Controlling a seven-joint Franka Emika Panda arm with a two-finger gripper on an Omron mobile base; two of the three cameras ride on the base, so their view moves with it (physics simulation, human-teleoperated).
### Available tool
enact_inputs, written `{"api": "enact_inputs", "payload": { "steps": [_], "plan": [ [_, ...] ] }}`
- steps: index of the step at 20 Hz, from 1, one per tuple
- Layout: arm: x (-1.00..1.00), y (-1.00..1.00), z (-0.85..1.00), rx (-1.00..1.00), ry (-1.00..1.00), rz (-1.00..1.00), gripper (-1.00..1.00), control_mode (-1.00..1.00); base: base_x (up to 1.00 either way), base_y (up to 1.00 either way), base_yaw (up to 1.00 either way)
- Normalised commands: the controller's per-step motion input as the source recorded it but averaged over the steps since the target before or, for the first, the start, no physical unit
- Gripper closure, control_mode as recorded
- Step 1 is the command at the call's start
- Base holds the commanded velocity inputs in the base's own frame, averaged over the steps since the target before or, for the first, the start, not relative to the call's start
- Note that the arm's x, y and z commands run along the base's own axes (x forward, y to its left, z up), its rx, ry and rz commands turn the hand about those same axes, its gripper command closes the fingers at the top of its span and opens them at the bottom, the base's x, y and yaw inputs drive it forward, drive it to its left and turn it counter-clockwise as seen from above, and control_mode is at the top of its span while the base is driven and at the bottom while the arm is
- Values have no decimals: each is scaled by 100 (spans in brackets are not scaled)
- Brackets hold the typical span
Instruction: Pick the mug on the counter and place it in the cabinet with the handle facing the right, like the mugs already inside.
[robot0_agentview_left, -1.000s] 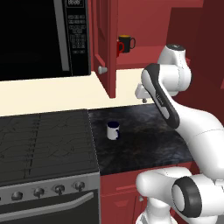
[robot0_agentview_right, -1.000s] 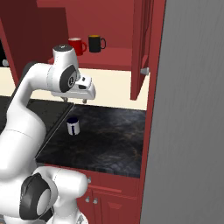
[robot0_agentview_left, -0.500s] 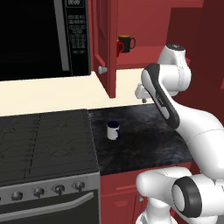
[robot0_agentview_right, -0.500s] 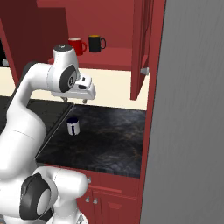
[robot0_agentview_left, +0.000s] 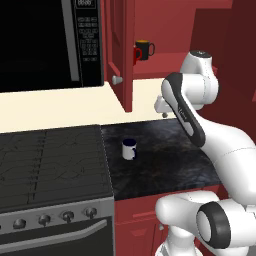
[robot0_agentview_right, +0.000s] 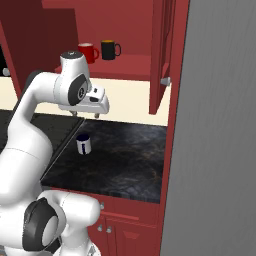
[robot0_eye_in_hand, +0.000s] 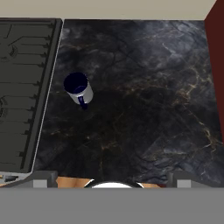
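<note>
While the stove (robot0_eye_in_hand: 22, 87) lies at the left edge, the mug (robot0_eye_in_hand: 78, 89) stands just beside it on the bench (robot0_eye_in_hand: 144, 100), handle (robot0_eye_in_hand: 82, 103) turned toward the robot; if gripped askew by the hand (robot0_agentview_right: 86, 114), held high with fingers apart, it could be tipped or shelved misaligned in the cabinet (robot0_agentview_right: 135, 70)

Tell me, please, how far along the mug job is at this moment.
Done: only the cabinet door stands open, with the black mug and red mug on its shelf. In hand: nothing; the end effector hangs open above the counter, apart from the white mug. Left: grasp the white mug, lift it, and set it on the shelf with its handle to the right.
</note>
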Motion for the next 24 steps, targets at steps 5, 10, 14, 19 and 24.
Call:
{"api": "enact_inputs", "payload": {
  "steps": [5, 10, 14, 19, 24],
  "plan": [
    [0, 0, 0, 0, 0, 0, -100, -100, 0, 0, 0],
    [0, 0, 0, 0, 0, 0, -100, -100, 0, 0, 0],
    [0, 0, 0, 0, 0, 0, -100, -100, 0, 0, 0],
    [0, 0, 0, 0, 0, 0, -100, -100, 0, 0, 0],
    [0, 0, 0, 0, 0, 0, -100, -100, 0, 0, 0]
  ]
}}
